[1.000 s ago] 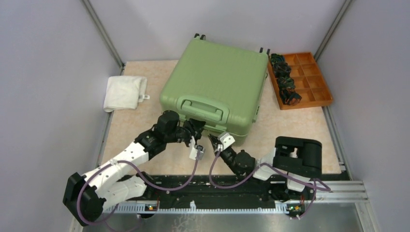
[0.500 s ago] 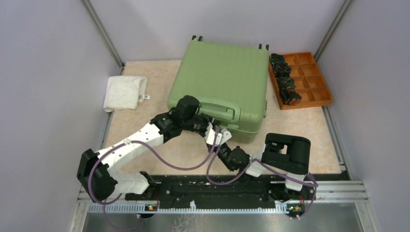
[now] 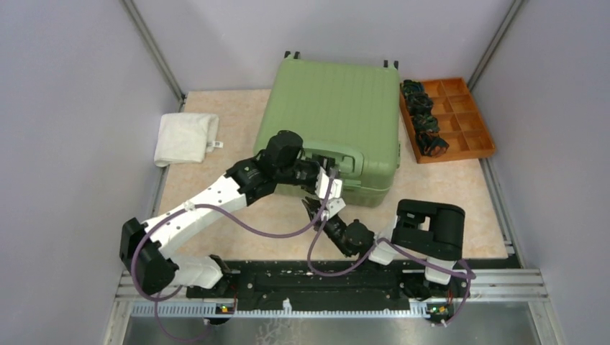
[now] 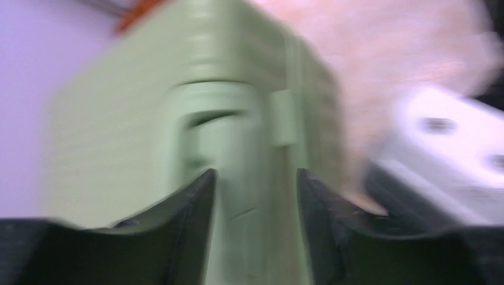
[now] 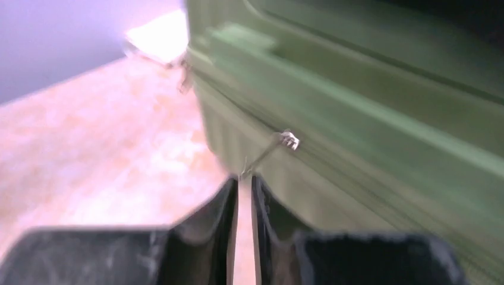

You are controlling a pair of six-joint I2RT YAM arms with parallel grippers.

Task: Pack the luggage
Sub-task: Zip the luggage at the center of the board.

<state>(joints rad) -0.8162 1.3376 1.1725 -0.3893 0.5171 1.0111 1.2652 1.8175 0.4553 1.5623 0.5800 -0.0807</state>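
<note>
Both wrist views smeared, my left gripper (image 4: 255,175) fingers apart astride the handle (image 4: 229,148), grip I can't tell, right gripper (image 5: 244,179) closed, zip pull (image 5: 289,140) just ahead, light-green ribbed luggage (image 3: 338,108) zipped, lying flat beyond both.

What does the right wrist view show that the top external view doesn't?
Only the right wrist: a small metal zipper pull on the side of the luggage, ending at the tips of the right tool. Only the top external: the orange tray beside the luggage, and the left tool at its handle. Both: the green luggage and the beige tabletop.
</note>
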